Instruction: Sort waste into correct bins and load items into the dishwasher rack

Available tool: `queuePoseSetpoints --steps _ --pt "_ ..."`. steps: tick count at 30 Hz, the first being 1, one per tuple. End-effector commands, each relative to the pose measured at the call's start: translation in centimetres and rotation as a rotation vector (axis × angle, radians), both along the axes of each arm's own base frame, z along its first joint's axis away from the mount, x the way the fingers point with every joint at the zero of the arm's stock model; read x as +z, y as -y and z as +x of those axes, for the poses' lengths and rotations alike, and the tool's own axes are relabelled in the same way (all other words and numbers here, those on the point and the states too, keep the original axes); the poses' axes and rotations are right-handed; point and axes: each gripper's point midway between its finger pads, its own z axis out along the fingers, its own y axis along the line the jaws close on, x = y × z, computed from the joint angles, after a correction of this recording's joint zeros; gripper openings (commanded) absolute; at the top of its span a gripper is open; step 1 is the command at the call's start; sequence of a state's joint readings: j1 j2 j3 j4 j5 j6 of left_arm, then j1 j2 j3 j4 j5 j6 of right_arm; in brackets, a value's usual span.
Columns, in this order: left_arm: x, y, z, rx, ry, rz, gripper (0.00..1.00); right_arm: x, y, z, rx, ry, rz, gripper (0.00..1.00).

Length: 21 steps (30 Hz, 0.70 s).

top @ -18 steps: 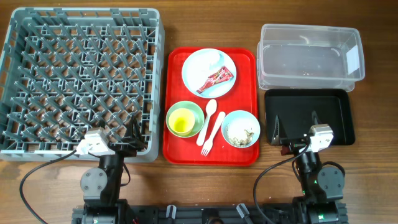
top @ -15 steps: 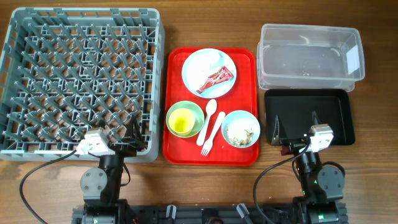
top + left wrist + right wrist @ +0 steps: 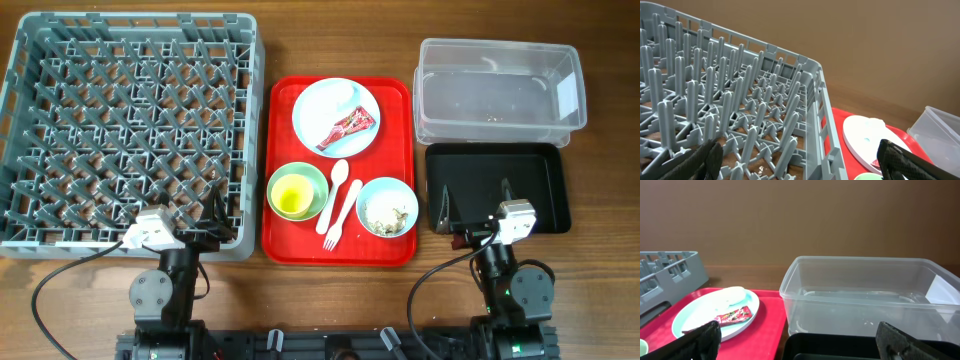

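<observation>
The grey dishwasher rack (image 3: 130,20) fills the left. On the red tray (image 3: 283,120) are the pale blue plate (image 3: 320,105) with the red-and-white wrapper (image 3: 348,126), a mint-green bowl (image 3: 310,178) holding the yellow cup (image 3: 291,197), a white spoon (image 3: 337,183) and fork (image 3: 338,217), and a pale blue bowl (image 3: 387,208) with rice-like scraps. The clear tub (image 3: 497,47) and black tray (image 3: 540,190) sit to the right. My left gripper (image 3: 215,218) (image 3: 800,165) is open over the rack's near right corner. My right gripper (image 3: 473,195) (image 3: 800,347) is open over the black tray's near edge.
The left wrist view shows the rack's pegs (image 3: 740,100) and the plate (image 3: 865,137) beyond its wall. The right wrist view shows the tub (image 3: 865,295), the black tray (image 3: 840,347), and the plate (image 3: 700,315) with the wrapper (image 3: 732,315). Bare wood surrounds everything.
</observation>
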State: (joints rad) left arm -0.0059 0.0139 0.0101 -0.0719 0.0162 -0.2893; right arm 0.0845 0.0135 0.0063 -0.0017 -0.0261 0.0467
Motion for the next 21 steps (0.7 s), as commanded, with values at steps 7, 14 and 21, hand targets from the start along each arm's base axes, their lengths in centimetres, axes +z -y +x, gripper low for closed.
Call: queuePoseSetpoints --steps 7,14,21 --pt "-0.1 0.1 0.0 -0.007 -0.001 0.019 1.0 0.1 -0.5 -0.1 0.028 0.007 -0.011 1.0" --pt "-0.1 0.1 0.0 -0.007 0.0 0.019 1.0 0.1 -0.5 -0.1 0.026 -0.015 0.162 1.0" --pt "0.3 0.1 -0.5 -0.007 -0.048 0.02 1.0 1.4 -0.9 -0.5 0.048 -0.087 0.161 1.0"
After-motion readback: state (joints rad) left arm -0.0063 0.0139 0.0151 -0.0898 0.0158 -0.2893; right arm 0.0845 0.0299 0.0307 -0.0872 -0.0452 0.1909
